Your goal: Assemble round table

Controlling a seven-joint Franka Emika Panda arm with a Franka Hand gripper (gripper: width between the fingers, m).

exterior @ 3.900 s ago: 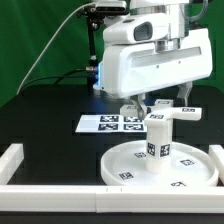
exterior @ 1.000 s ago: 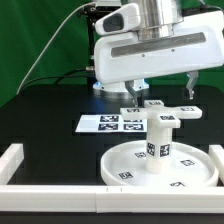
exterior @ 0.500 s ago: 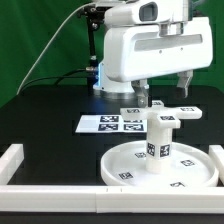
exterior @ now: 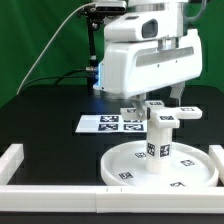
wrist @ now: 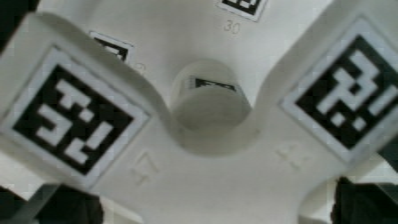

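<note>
The large round disc (exterior: 128, 160) lies flat at the front of the exterior view's right. The short thick leg (exterior: 158, 145) stands upright on its middle. The small cross-shaped foot (exterior: 172, 113) sits on top of the leg. My gripper (exterior: 155, 107) hangs low right over the foot, its fingers spread to either side of it. In the wrist view the foot (wrist: 196, 120) fills the picture, with two tagged arms. My gripper (wrist: 199, 205) is open there, one dark finger showing in each of two corners, and the foot's white plastic lies between them.
The marker board (exterior: 100, 124) lies flat on the black table behind the disc. A white border rail (exterior: 50, 176) runs along the front and up the exterior view's left side (exterior: 12, 155). The arm's base and cables stand at the back.
The gripper was down by the foot, rose a little, and has now come back down so its fingers straddle the foot. Disc and leg have not moved, but the foot has turned a little.
</note>
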